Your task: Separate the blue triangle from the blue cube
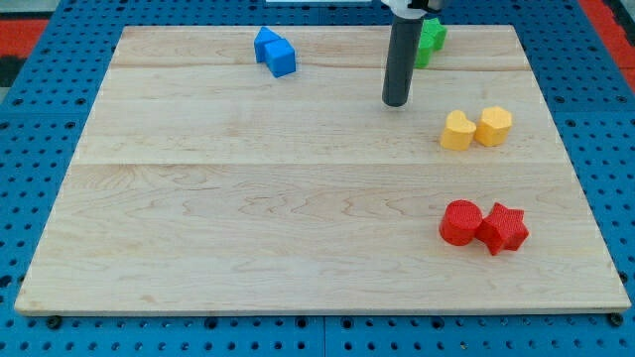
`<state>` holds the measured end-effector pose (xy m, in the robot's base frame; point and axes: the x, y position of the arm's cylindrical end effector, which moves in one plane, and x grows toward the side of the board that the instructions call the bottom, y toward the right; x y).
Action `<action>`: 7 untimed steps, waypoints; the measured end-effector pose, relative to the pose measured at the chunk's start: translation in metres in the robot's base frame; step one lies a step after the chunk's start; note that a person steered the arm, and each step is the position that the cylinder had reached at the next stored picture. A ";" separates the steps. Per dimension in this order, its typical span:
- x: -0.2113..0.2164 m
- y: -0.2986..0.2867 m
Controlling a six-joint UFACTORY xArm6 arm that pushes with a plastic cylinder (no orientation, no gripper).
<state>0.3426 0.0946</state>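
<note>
My tip (396,102) hovers well right of the blue triangle (265,43) and blue cube (281,59), which touch. No hand here, just a rod. Both look light, rigid, slidey; I'd push into their seam.

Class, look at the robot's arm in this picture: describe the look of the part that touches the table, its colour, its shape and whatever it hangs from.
A straight, smooth, dark grey round rod ends in my tip, cut flat. Its top joins a white and black mount at the view's top edge. No cables or markings show on it.
</note>
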 end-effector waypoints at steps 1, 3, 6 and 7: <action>-0.001 -0.026; -0.058 -0.034; -0.143 -0.131; -0.126 -0.135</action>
<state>0.2167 -0.0400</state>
